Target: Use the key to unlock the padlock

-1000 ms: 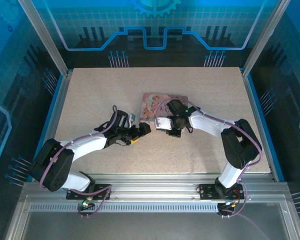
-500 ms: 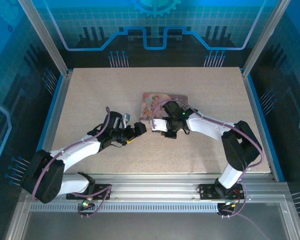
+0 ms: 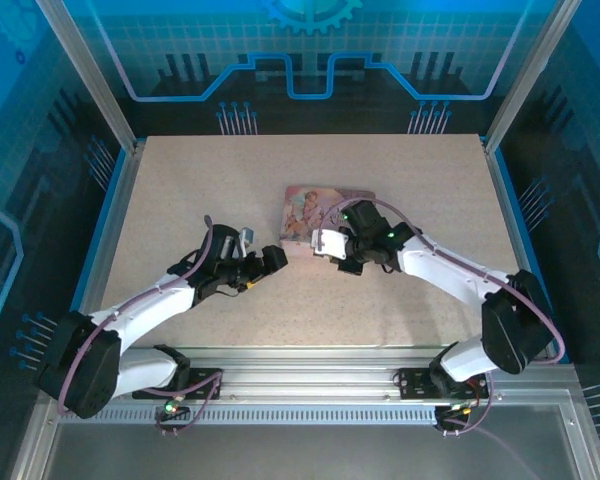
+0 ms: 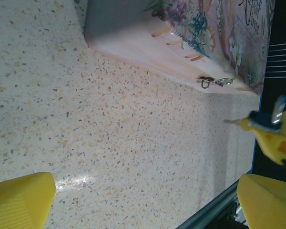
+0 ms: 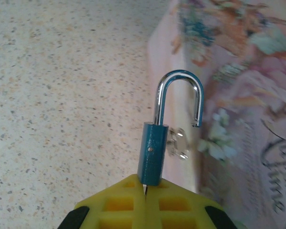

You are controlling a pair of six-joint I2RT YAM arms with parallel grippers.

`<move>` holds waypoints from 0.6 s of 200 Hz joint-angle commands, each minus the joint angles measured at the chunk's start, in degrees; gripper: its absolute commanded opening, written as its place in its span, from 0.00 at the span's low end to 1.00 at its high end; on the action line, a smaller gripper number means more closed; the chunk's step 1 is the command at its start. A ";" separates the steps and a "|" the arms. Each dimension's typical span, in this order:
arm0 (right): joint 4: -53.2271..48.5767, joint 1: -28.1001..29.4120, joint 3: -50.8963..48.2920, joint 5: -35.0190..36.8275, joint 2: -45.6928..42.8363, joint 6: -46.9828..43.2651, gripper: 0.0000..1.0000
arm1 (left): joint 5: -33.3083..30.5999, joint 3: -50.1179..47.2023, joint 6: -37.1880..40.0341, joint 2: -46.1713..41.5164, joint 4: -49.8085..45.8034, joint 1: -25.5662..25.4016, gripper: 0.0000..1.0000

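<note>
Speckled tabletop (image 3: 400, 170) lies under both my arms, with the pink illustrated tin (image 3: 305, 205) lying flat on it beyond them.

My right claw (image 5: 145, 188) is pinched shut on the thin key, which sits in the bottom end of the padlock's small blue body. The lock's long axis runs straight out from my fingertips, so the shackle (image 5: 178, 76) points away from me, just beside the near edge of the tin. One leg of the shackle sits in the body and the other hangs free in the air. I judge from this that the lock is already sprung open.

My left claw (image 4: 145, 191) is spread wide and holds nothing, its two yellow fingers well apart over bare table. Seen from the left wrist, the padlock lies ahead and off to the right, clear of the opening between those fingers. A small metal clasp (image 4: 214, 82) sits on the tin's edge between the two. I can make out only a little of the key, thin metal between the lock's bottom end and my own fingers.

The right arm is the one that has the lock. Any next move by the left claw would have to come in across the lock's axis, toward the free shackle end rather than the key end.
</note>
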 commanded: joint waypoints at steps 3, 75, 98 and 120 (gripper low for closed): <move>0.40 -3.07 -0.27 2.62 -3.54 5.70 0.00 | -1.86 1.62 2.89 -1.15 -2.86 0.60 0.99; 1.77 -14.34 -6.76 7.68 -12.81 21.85 0.00 | -4.25 5.83 5.40 0.51 -5.20 0.95 0.99; 0.00 -17.73 -7.11 12.75 -11.51 25.14 0.00 | -4.18 7.01 5.68 1.50 -5.43 1.33 0.99; -3.79 -21.21 -4.85 17.78 -6.82 29.13 0.00 | -4.20 7.81 5.76 2.05 -5.55 1.81 0.99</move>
